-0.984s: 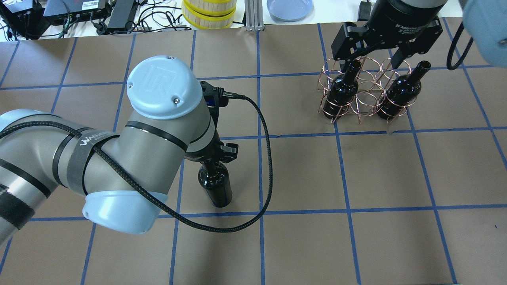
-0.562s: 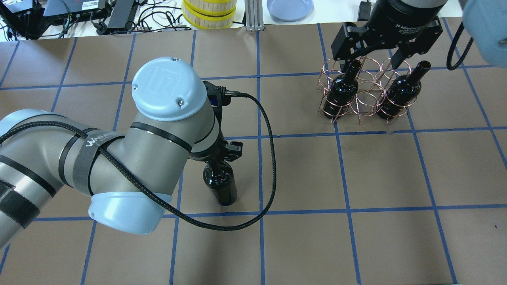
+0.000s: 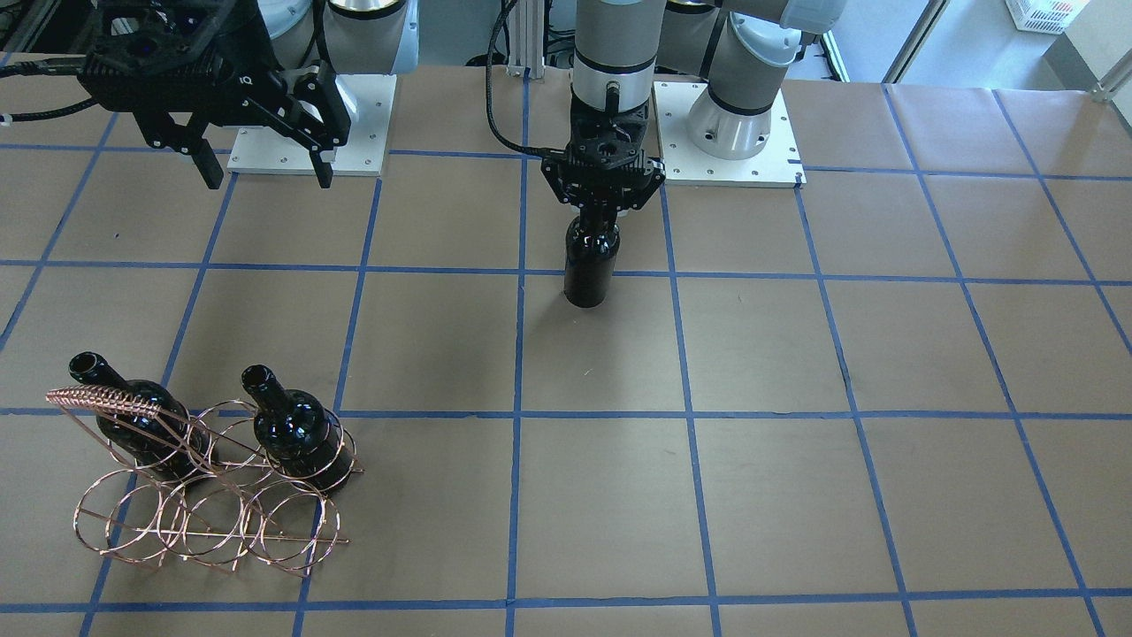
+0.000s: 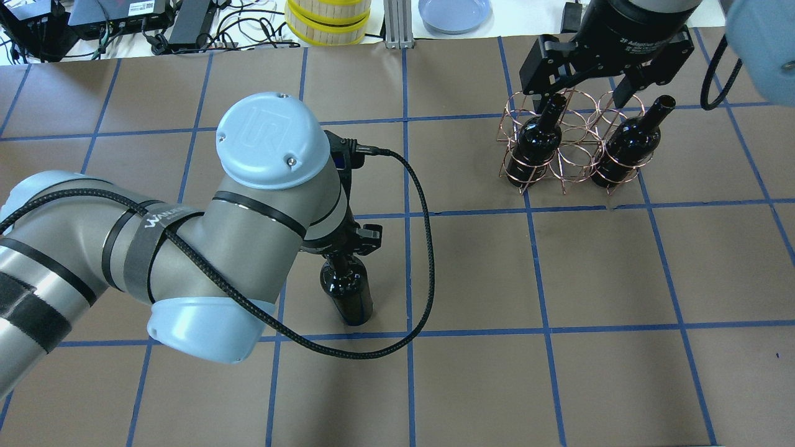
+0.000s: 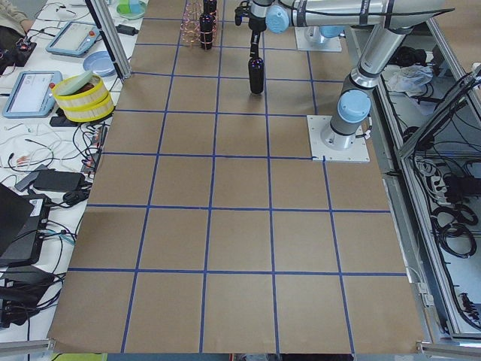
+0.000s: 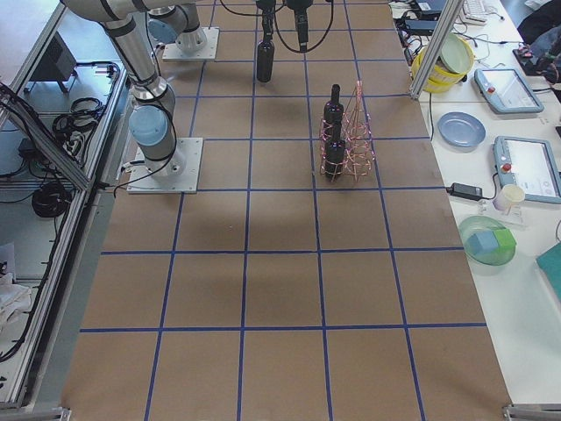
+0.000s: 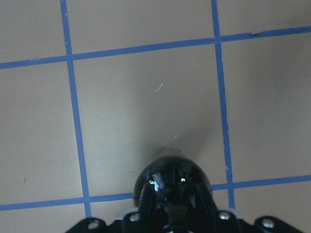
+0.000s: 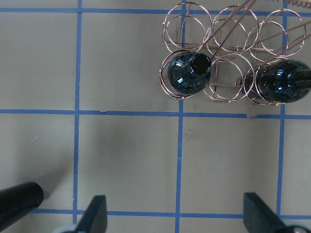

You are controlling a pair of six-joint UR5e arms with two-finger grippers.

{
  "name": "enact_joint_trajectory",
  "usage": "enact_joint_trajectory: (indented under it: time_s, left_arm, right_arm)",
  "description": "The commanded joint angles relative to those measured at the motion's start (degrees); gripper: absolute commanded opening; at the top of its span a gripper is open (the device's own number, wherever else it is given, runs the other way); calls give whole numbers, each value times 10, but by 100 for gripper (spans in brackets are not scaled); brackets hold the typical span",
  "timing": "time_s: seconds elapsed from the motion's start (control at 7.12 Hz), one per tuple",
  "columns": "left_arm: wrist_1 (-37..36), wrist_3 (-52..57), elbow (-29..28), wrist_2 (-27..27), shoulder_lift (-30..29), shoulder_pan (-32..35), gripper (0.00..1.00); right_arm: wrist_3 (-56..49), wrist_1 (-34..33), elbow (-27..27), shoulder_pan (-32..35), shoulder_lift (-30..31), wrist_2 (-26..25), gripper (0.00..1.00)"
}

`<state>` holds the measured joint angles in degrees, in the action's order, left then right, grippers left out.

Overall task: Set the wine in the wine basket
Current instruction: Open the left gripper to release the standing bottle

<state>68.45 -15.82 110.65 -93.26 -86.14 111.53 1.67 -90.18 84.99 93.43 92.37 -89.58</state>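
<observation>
My left gripper [image 3: 604, 209] is shut on the neck of a near-black wine bottle [image 3: 591, 265] and holds it upright over the middle of the table; it also shows in the overhead view [image 4: 348, 292] and the left wrist view [image 7: 172, 178]. Whether its base touches the paper I cannot tell. The copper wire wine basket [image 4: 574, 162] stands at the far right, with two like bottles [image 4: 533, 146] [image 4: 626, 148] in its near row. My right gripper [image 4: 577, 99] hangs open and empty above the basket, whose rings show in the right wrist view [image 8: 233, 34].
Yellow-rimmed round boxes [image 4: 328, 22], a blue plate [image 4: 454, 12] and cables lie along the far table edge. The left arm's black cable [image 4: 424, 248] loops out beside the held bottle. Blue tape lines grid the brown paper.
My left arm has moved a little to the right with the bottle in its grip. The right gripper and the basket have not moved.
</observation>
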Motion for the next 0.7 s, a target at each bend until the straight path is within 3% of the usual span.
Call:
enact_joint_trajectory:
  time_s: [0.0, 0.56]
  left_arm:
    - [-2, -1, -1, 1, -8, 0, 0]
    - [-2, -5, -3, 9, -14, 0, 0]
  right_arm:
    - [0, 1, 0, 0, 0, 0, 100]
    - [0, 0, 0, 0, 0, -1, 100]
